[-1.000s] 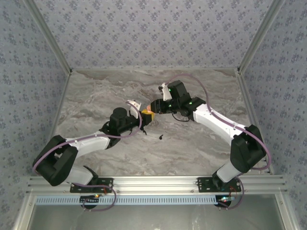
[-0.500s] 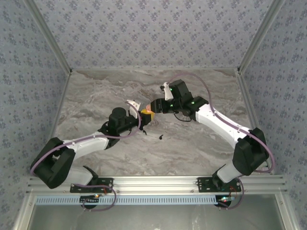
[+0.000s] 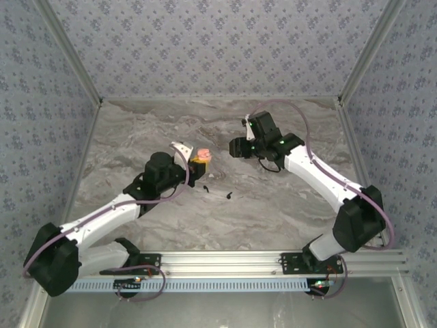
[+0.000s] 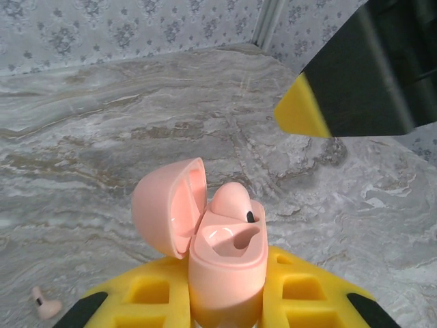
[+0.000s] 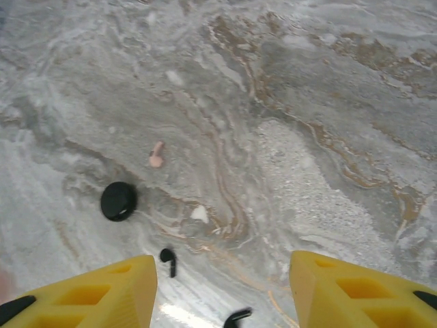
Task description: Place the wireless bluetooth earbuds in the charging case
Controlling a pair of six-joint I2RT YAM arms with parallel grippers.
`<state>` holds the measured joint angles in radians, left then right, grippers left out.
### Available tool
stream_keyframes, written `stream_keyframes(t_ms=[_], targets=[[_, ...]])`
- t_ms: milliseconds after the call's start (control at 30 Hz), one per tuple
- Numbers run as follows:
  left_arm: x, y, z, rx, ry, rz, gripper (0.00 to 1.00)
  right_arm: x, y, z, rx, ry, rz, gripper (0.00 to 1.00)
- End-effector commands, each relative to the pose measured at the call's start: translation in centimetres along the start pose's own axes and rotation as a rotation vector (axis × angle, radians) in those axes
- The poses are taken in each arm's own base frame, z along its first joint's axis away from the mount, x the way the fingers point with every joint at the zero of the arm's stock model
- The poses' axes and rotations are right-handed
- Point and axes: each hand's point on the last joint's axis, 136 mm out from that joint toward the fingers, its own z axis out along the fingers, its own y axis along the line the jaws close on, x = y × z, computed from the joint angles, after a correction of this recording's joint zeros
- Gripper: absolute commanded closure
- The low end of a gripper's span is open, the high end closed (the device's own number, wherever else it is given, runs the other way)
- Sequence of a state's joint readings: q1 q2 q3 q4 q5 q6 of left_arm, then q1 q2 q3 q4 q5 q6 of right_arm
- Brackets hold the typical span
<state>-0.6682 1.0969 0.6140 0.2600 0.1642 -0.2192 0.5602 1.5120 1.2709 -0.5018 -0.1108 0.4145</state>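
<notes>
Room: papered walls (image 3: 205, 48) on three sides, marbled counter (image 3: 287, 205) below.
Left end effector (image 3: 194, 158): clenched on the case (image 4: 225, 266). It grips low on the body, so lid + wells stay free for your other arm. Case seems held off the counter, mouth up.
Lid (image 4: 164, 205): swung open to one side, which keeps the wells reachable from above.
Seated bud (image 4: 229, 201): pink, already in the far well as the left wrist cam sees it. The near well (image 4: 222, 239) is bare, so you're approx half done, I'd judge.
Right end effector (image 5: 222, 294): released, pads apart w/ nothing btwn them. It hangs over the counter near the case, pointing down at the loose bits, which reads as lining up your next pick.
Loose pink bud (image 5: 156, 156): flat on the counter, well apart from the case. It matches the case colour, so prob the one for the bare well.
Black disc (image 5: 119, 201): on the counter near the pink bud.
Black buds (image 5: 168, 261): two, nearest the right pads. Likely another set, so leave them.
Risk: the bud is tiny + rounded on slick marble and could skid when you pinch. Go in slow and square.
</notes>
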Motion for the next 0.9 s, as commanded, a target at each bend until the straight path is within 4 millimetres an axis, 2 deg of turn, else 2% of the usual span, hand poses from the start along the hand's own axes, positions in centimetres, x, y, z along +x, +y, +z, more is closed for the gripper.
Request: stream_keyframes(t_ms=[0, 133, 367, 700, 867], targets=[[-1.4, 0.0, -1.6, -0.04, -0.008, 0.017, 0.81, 1.4, -0.3, 2.3, -0.018, 0.099, -0.01, 0.46], [-2.0, 0.4, -3.3, -0.085, -0.014, 0.016, 0.81, 2.0, 0.6, 5.4, -0.073, 0.18, -0.002, 0.49], [-2.9, 0.5, -5.8, -0.118, -0.045, 0.015, 0.8, 1.8, 3.1, 10.0, -0.137, 0.247, 0.007, 0.52], [-3.4, 0.7, -7.7, -0.147, -0.064, 0.011, 0.8, 2.1, 5.8, 16.1, -0.166, 0.349, 0.03, 0.57], [-3.5, 0.5, -8.1, -0.139, -0.071, -0.009, 0.81, 2.8, 6.9, 18.2, -0.134, 0.409, 0.024, 0.58]])
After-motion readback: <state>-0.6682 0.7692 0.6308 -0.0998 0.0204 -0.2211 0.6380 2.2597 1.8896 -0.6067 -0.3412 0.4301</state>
